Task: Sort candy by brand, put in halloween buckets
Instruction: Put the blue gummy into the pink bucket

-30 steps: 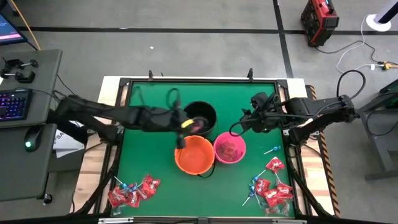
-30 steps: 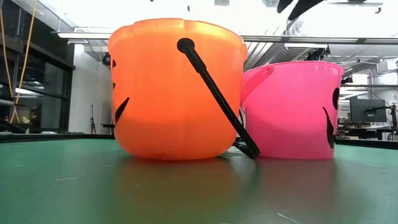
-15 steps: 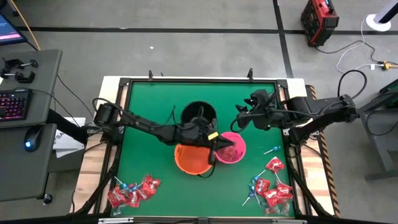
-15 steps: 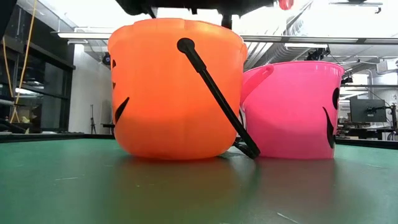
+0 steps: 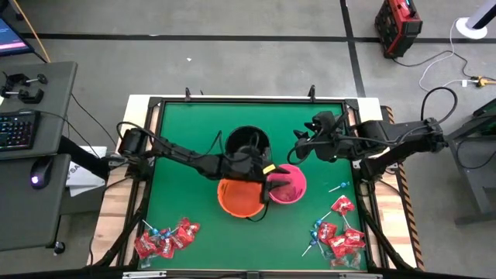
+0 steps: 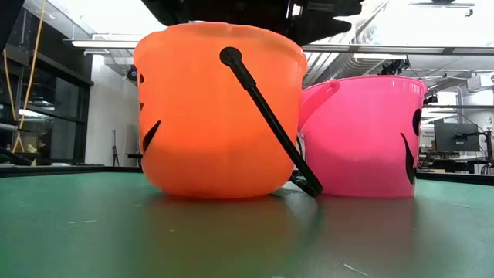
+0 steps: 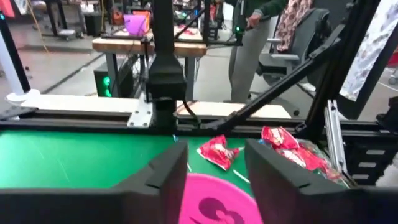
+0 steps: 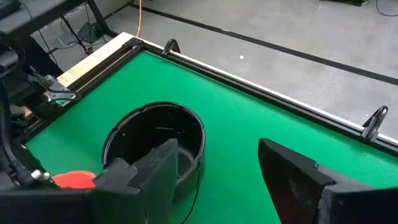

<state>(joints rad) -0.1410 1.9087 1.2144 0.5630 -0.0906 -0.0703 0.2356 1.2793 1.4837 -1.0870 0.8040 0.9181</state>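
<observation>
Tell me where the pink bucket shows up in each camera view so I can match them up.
High view: the pink bucket sits right of centre, beside the orange bucket.
Low view: pink bucket at right, next to the orange bucket.
Left wrist view: its rim shows between the left gripper fingers.
Right wrist view: not in it; only the black bucket and part of the orange bucket show.
Shared landmark: the orange bucket in the high and low views.

- I can't make out a single readable word, number or brand from any of my views.
- The red candy packets, lower right in my high view, carry print too small for me to read.
- The orange bucket and pink bucket in my low view show only black face shapes, no lettering.
</observation>
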